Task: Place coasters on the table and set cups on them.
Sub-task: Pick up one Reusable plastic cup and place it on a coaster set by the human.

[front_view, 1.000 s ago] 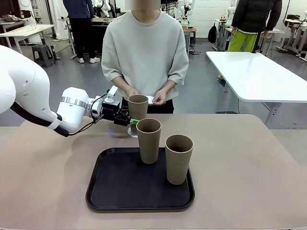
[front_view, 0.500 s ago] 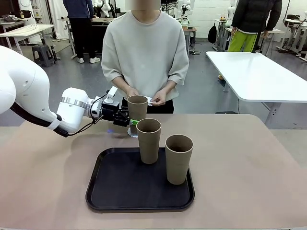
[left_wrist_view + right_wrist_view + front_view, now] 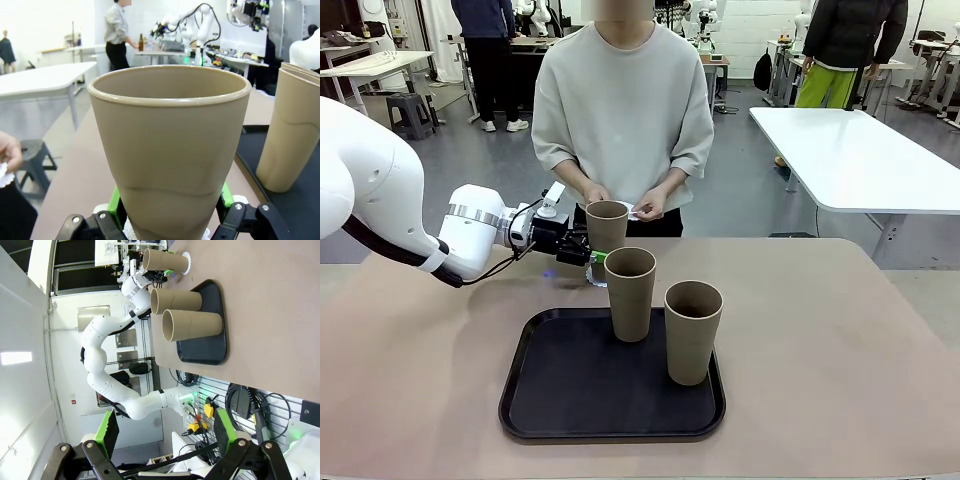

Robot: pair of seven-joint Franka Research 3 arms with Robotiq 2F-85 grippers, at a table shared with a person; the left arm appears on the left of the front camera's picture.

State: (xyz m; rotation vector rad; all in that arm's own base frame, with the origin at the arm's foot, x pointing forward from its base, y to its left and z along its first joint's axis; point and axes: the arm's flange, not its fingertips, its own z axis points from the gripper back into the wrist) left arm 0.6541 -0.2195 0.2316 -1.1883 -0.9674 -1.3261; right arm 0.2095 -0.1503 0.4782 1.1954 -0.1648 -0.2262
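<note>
Front view has the left gripper (image 3: 582, 250) clamped on a cup (image 3: 607, 222) over a coaster (image 3: 594, 275) on the table (image 3: 420, 350), a second cup (image 3: 630, 293) and a third cup (image 3: 692, 330) on the black tray (image 3: 550, 400) just right of it; the right gripper (image 3: 162, 434), out of that view, is spread wide, empty.

My right gripper (image 3: 166, 432) hangs wide open, green pads apart, well off the matte beige tabletop (image 3: 270, 315). Two tall tan cardboard-like cups (image 3: 177, 301) stand on the black rectangular tray (image 3: 210, 347). A third tan cup (image 3: 162, 259) beyond the tray is clamped by the left gripper (image 3: 161, 273), base at a white lacy round paper coaster (image 3: 186, 262).

Robotics lab, white robot arm (image 3: 380, 190), worktables (image 3: 860, 150)
</note>
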